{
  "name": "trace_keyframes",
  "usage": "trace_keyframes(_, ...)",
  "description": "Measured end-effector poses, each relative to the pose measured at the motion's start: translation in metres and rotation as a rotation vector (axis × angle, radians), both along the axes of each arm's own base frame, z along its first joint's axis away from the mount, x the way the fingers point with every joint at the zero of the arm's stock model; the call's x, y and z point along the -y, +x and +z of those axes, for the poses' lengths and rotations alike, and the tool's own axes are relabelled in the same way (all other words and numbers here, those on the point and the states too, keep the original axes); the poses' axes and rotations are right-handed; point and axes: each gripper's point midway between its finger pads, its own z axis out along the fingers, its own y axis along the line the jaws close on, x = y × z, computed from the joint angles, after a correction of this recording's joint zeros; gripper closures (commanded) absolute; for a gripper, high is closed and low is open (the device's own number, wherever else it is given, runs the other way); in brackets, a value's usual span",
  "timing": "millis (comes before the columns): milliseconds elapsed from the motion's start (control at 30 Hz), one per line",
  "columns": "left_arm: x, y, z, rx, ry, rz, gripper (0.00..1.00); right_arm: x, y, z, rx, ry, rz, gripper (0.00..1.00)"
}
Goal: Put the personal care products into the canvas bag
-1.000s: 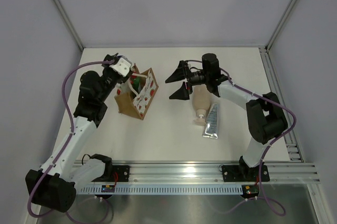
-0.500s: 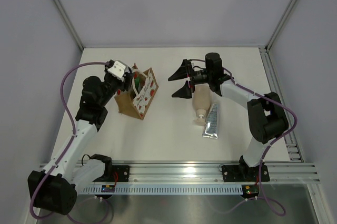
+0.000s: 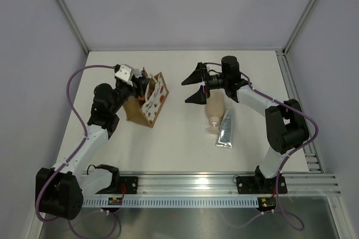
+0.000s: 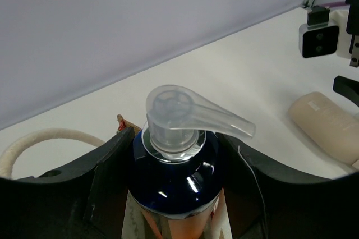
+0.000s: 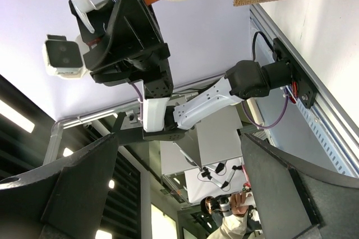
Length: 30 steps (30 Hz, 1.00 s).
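**A:** The left end effector point(image 3: 139, 85) is clamped on the orange bottle point(image 4: 175, 182), at the mouth of the canvas bag point(image 3: 153, 107), ten o'clock on the bench point(image 3: 179, 149).

**B:** Lower it upright, clear of the rope handle point(image 4: 35, 140). Release only once it's inside.

**A:** The right end effector point(image 3: 192, 88) gapes wide beside the beige bottle point(image 3: 213, 109), three o'clock.

— What was carried by the white table point(image 3: 179, 149)?
— A canvas bag point(image 3: 150, 107) was found standing directly under the left pincer point(image 3: 140, 86). A beige bottle point(image 3: 213, 111) was laid on its side just beside the right pincer point(image 3: 194, 88).
— And further out?
— A silver tube point(image 3: 226, 129) was laid just beside that bottle, farther from the right pincer.
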Motion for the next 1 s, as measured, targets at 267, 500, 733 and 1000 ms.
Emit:
trace_keyframes(267,0.010,0.023,-0.012,-0.037,-0.104,-0.002,1.00,0.002,-0.005,0.002,0.014,0.002,-0.001,0.01)
trace_keyframes(500,0.013,0.034,-0.013,-0.034,-0.159,0.000,1.00,0.007,-0.002,0.005,0.026,0.005,-0.015,0.01)
trace_keyframes(733,0.006,0.034,-0.021,-0.026,-0.166,0.011,1.00,0.011,0.002,0.005,0.027,0.005,-0.028,0.00)
trace_keyframes(1000,0.000,0.020,-0.063,-0.098,-0.155,0.023,0.96,0.012,0.003,0.005,0.027,0.005,-0.031,0.01)
